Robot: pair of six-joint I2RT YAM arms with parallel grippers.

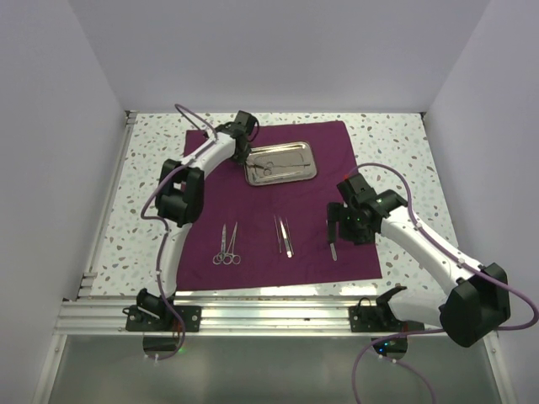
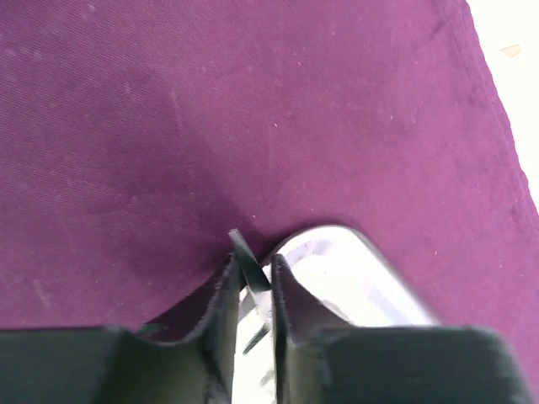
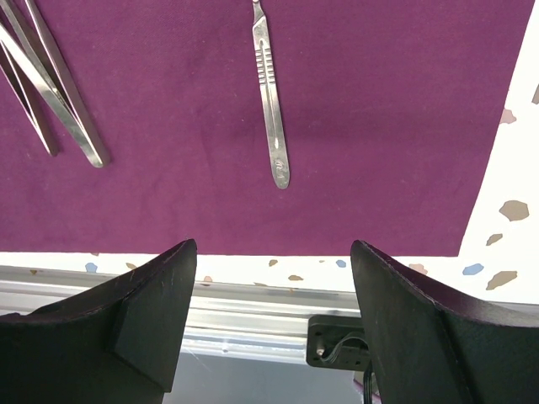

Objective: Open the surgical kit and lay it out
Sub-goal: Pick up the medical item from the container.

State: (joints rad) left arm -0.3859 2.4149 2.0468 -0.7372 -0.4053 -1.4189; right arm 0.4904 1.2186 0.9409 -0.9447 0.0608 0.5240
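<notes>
**Colleague:** Top external first: where does the kit lie?

**Me:** I see the purple cloth (image 1: 335, 156) spread flat over the middle of the table (image 1: 404, 143), reaching almost to the near edge. The steel tray (image 1: 290, 164) sits on it toward the far edge, with one ring-handled instrument (image 1: 265, 166) inside. The rest lie in a row on the cloth along the near edge. A pair of ring-handled scissors (image 1: 227, 246) is toward the left, tweezers (image 1: 284, 236) are in the middle, and a slim flat handle (image 1: 333, 241) is toward the right.

**Colleague:** And your left gripper?

**Me:** My left gripper (image 1: 243, 145) is at the tray's left end. On the left wrist view its fingers (image 2: 221, 295) stand almost together over the tray's rounded corner. A thin dark sliver (image 2: 244, 257) is pinched between them (what it is, I cannot tell).

**Colleague:** The right one?

**Me:** My right gripper (image 3: 271, 246) is spread wide with nothing in it. It hangs above the cloth's near edge, near the flat handle and not touching it.
</notes>
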